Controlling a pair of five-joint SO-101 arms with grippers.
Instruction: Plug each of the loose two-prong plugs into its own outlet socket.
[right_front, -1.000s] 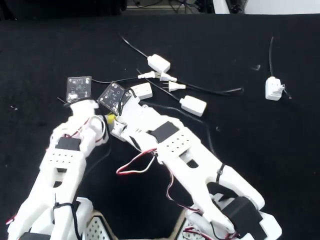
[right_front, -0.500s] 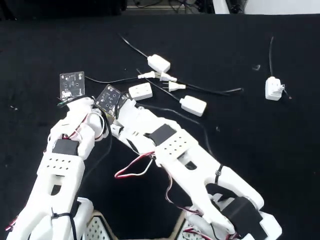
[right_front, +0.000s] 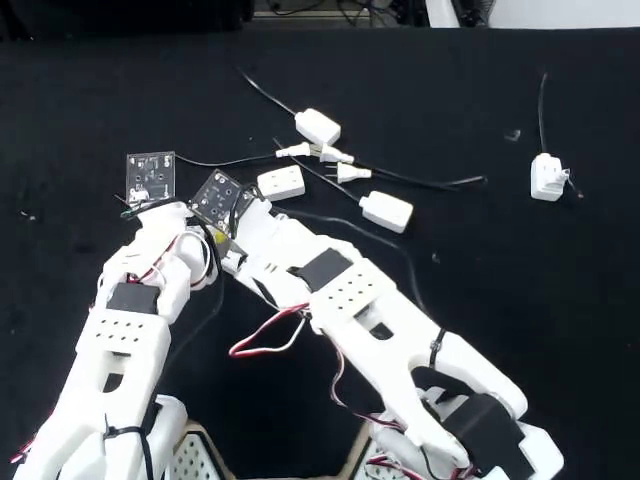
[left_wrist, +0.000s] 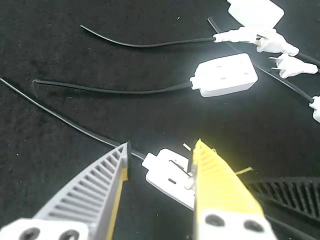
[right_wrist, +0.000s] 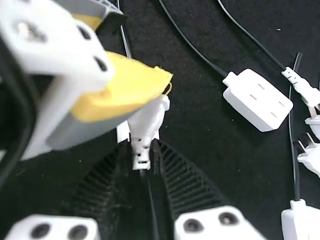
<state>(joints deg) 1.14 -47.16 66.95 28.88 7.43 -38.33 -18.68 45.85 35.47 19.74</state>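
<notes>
Right hand (right_wrist: 139, 150) is clenched on a white two-prong plug at the end of a black cord, its black ribbed fingers (right_wrist: 175, 175) pinching the narrow end. The plug sits low over the desk (right_front: 480, 320), left of centre in the high view, where both arms meet. Left hand (left_wrist: 161, 145) is released, grey and yellow fingers spread either side of a slotted white block. The yellow finger (left_wrist: 215, 175) is at the block's edge, cannot tell if touching. Just beyond, a white outlet socket (left_wrist: 225, 75) lies flat on the desk, slots up, cord trailing off. Further back is a loose two-prong plug (left_wrist: 286, 65) with bare prongs, and a second white plug (left_wrist: 267, 42) just beside it. Nearby are an upper socket (right_front: 318, 126) and a right-hand socket (right_front: 386, 211). A small white adapter (right_front: 547, 177) lies well apart on the desk's right side with a thin cord.
</notes>
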